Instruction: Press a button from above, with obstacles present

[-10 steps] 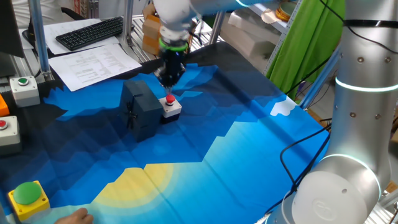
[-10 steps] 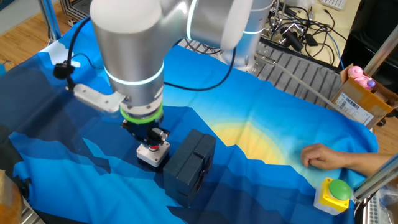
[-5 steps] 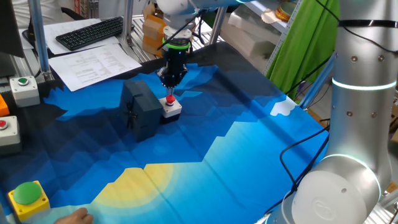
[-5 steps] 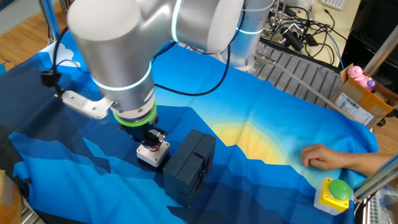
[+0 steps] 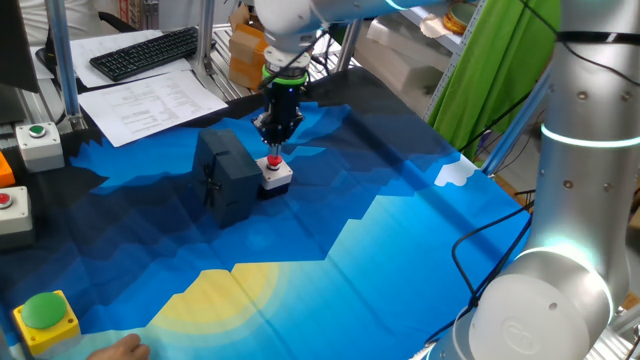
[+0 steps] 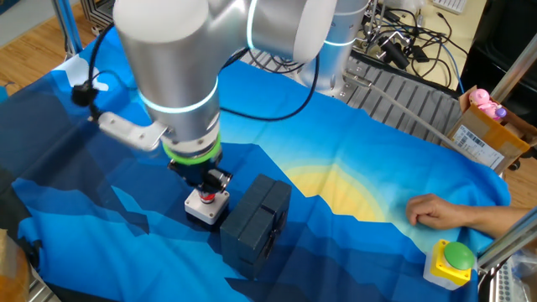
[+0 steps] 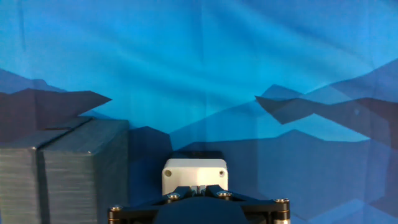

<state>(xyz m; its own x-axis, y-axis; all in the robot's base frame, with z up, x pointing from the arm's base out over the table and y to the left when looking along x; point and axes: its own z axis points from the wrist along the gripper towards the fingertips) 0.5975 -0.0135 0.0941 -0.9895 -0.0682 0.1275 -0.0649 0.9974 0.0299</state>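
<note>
The button [image 5: 272, 160], a small red cap on a white-grey square box [image 5: 276, 176], sits on the blue patterned cloth [image 5: 400, 240] toward the far side of the table; the dark block [image 5: 228, 178], the obstacle, stands just beside the box, taller and bulkier than it, and from the other fixed view the two look almost touching, though a thin gap cannot be ruled out. The gripper [image 5: 273, 138] hangs directly over the red cap, tip pointing down and very near it; whether it touches cannot be told from either fixed view. The hand view shows only the white box [image 7: 194, 175] beyond the dark base of the hand, with the block [image 7: 62, 168] rising at the left; the fingertips are visible in the fixed views, pressed together.

The box looks light and rigid, probably hard plastic; the cloth beneath may let it slide or tip if pushed off-centre. The cap likely has a short, stiff travel, so nothing needs gripping; contact belongs on the middle of the red cap, straight down, keeping clear of the block's top edge; a sideways nudge would probably shove the box against the block.

A person's hand [image 6: 436, 211] rests on the cloth, well apart, near the green button on a yellow box [image 6: 453, 258].
</note>
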